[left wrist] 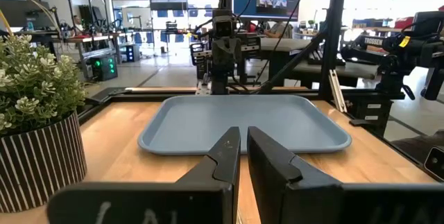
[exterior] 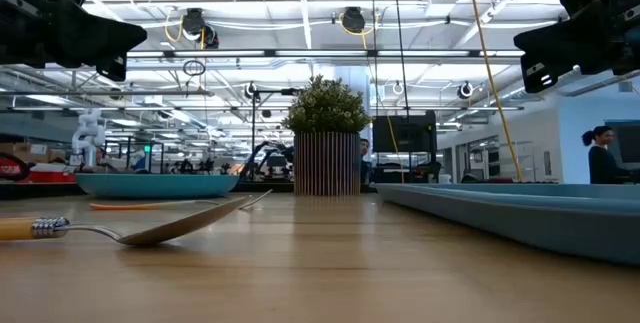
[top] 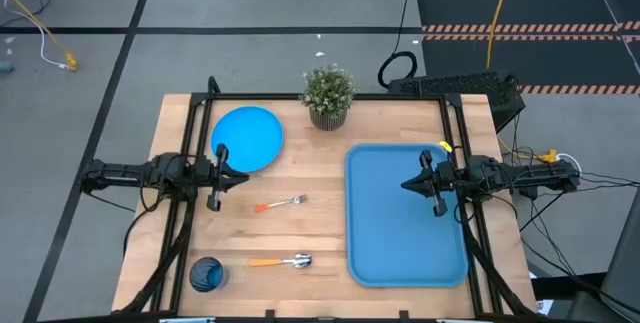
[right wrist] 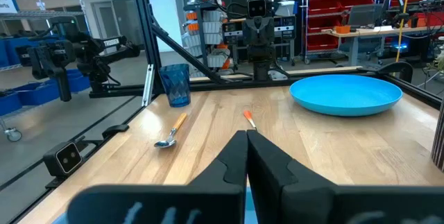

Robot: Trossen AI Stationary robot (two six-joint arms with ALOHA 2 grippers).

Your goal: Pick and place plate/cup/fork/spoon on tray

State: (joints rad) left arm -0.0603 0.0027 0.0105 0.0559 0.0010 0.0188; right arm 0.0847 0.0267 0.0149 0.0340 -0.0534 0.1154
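Note:
The sky-blue plate lies flat at the table's far left. The fork, with a reddish-orange handle, and the spoon, with a yellow-orange handle, lie flat mid-table. The dark blue cup stands upright near the front left corner. The blue tray lies on the table's right half. My left gripper hovers shut just near of the plate, pointing right. My right gripper hovers shut over the tray, pointing left. Both are empty.
A potted plant in a striped pot stands at the table's far edge, between the plate and the tray. Black frame rails run along the table's left and right sides. Bare wood lies between the cutlery and the tray.

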